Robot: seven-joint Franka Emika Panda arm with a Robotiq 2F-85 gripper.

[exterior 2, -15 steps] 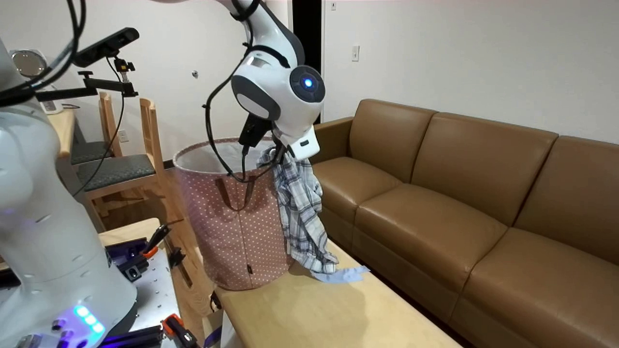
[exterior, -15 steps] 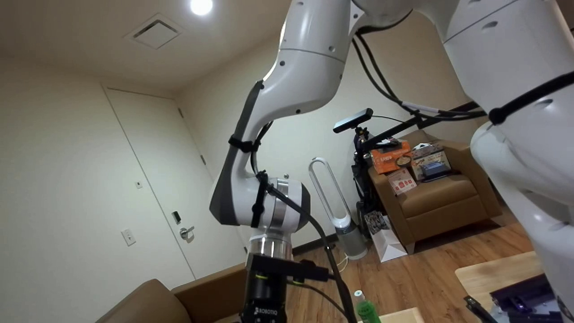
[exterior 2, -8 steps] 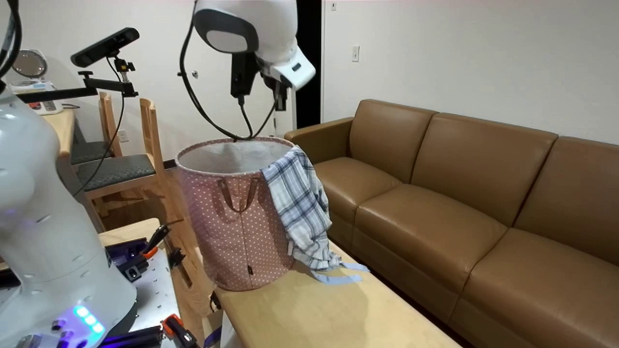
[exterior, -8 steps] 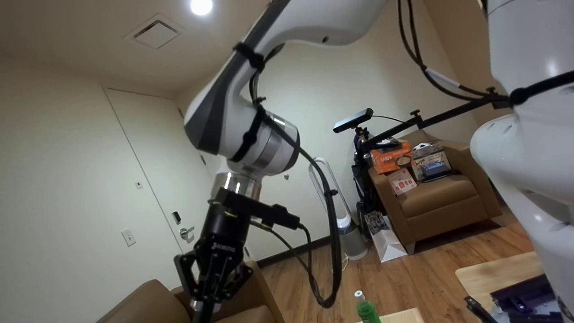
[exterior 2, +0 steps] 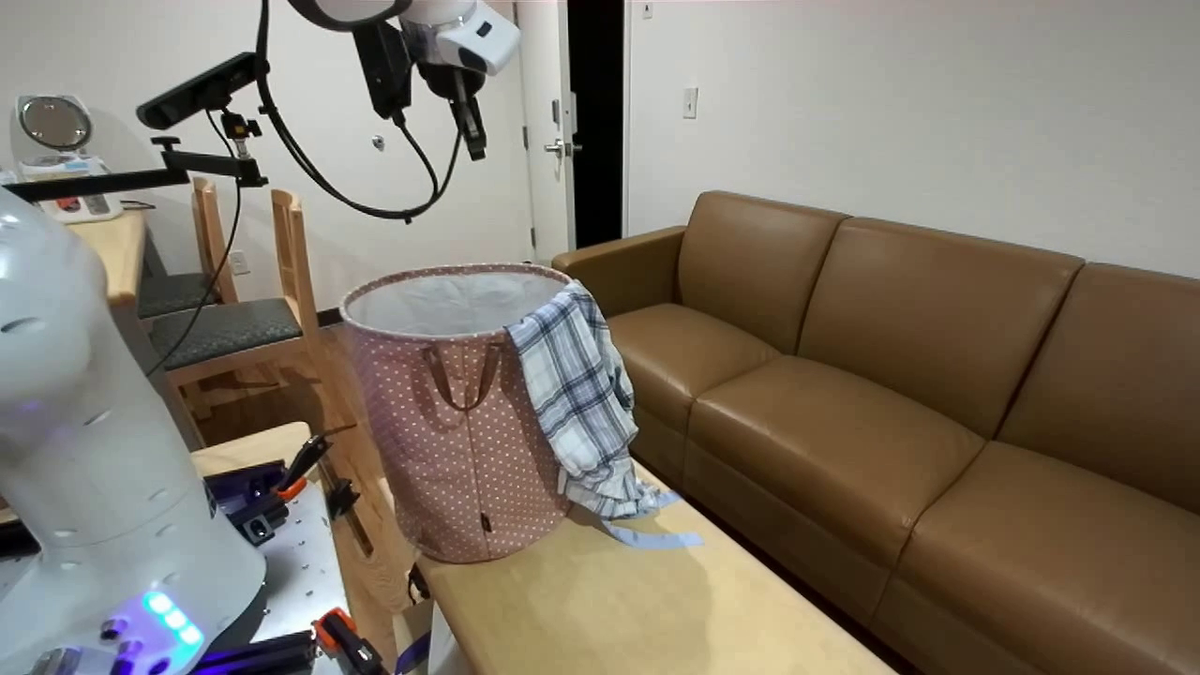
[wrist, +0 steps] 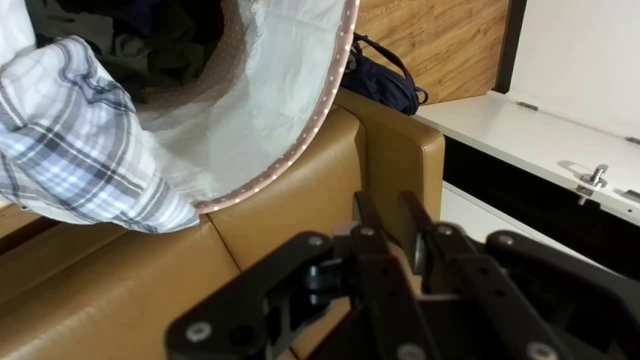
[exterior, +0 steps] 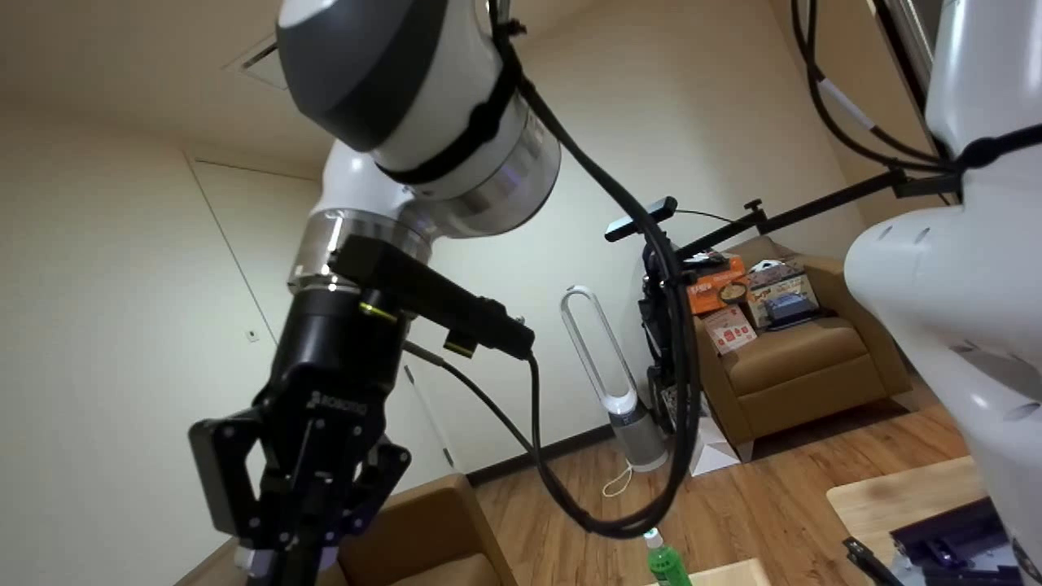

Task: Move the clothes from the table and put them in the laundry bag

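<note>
Nearest, in the wrist view, the gripper point(wrist: 390, 199) has its 2 fingers point(wrist: 369, 214) a little parted, with a narrow gap through which the brown sofa point(wrist: 160, 270) shows. The fingers point past the laundry bag point(wrist: 280, 100), whose rim curves by to 1 side. In an exterior view the fingertips hang higher than the rim and well apart from it; a black cable point(exterior 2: 408, 217) loops lower, also apart from the bag.

The plaid garment point(exterior 2: 577, 384) lies draped across the rim, with a long fall outside, on the side toward the sofa. How far it reaches inside I cannot tell. Its lower end meets the table point(exterior 2: 600, 609) just beside the bag's base, where 2 pale blue strips point(exterior 2: 656, 539) stretch out over the wood. Deep in the bag lies dark cloth point(wrist: 150, 55); away from the garment the rim shows its dotted edge.

The bag stands upright at 1 end of the table; tabletop runs on from its base toward the camera. Along the table's long edge a narrow dark gap parts it from the sofa. Farthest off, a white door point(exterior 2: 540, 77) stands with a dark opening point(exterior 2: 595, 122) at its edge.
</note>
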